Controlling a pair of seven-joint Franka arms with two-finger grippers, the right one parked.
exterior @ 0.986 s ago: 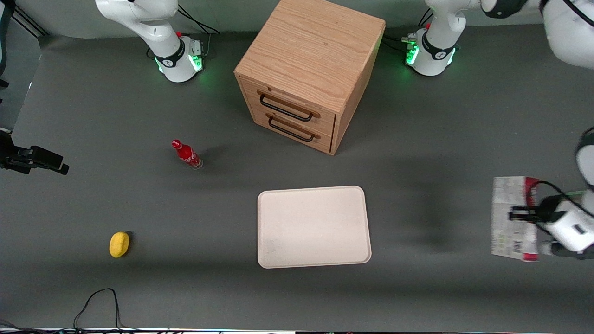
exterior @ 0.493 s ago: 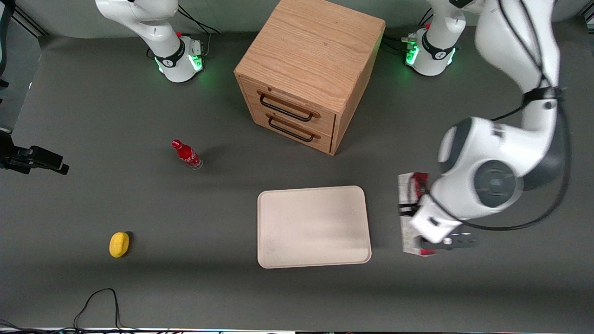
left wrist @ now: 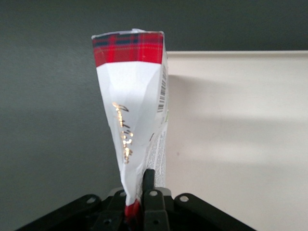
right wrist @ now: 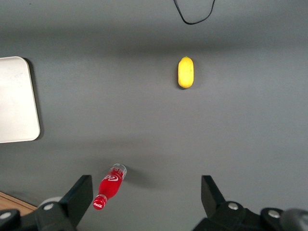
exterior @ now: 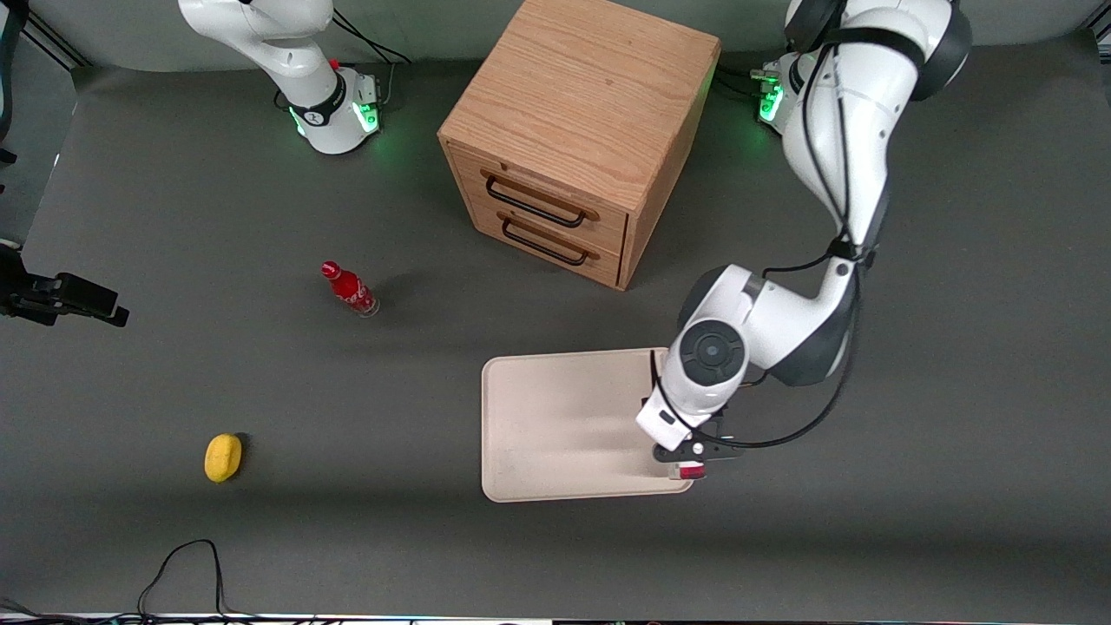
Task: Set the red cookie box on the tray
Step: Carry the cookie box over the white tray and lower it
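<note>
Dark grey matte counter (exterior: pixel 955 486), flat, lightly shadowed under the working arm. Pale strip of wall or floor shows along the top edge of the front view.

Gripper (exterior: pixel 686 451) of the left arm hangs over the tray (exterior: pixel 555 425), at the tray's edge toward the working arm's end of the counter. Jaws clamped on the red cookie box (left wrist: pixel 137 110); in the wrist view the carton is pinched thin at its lower end between them. The box is held edge-on, red plaid end pointing away from the wrist camera, white panel with gold script and a barcode side showing. It sits right along the tray's rim, partly over grey counter, partly over cream tray. From the front only a small red-and-white bit of the box pokes out under the gripper, near the tray corner closest to the camera. Cannot tell if the box touches the tray.

Wooden cabinet (exterior: pixel 581 130) with two drawers and dark handles stands farther from the front camera than the tray. Small red bottle (exterior: pixel 349 289) stands toward the parked arm's end. Yellow lemon-like object (exterior: pixel 222 457) lies nearer the camera than the bottle. A black cable (exterior: pixel 187 564) loops at the counter's near edge.
</note>
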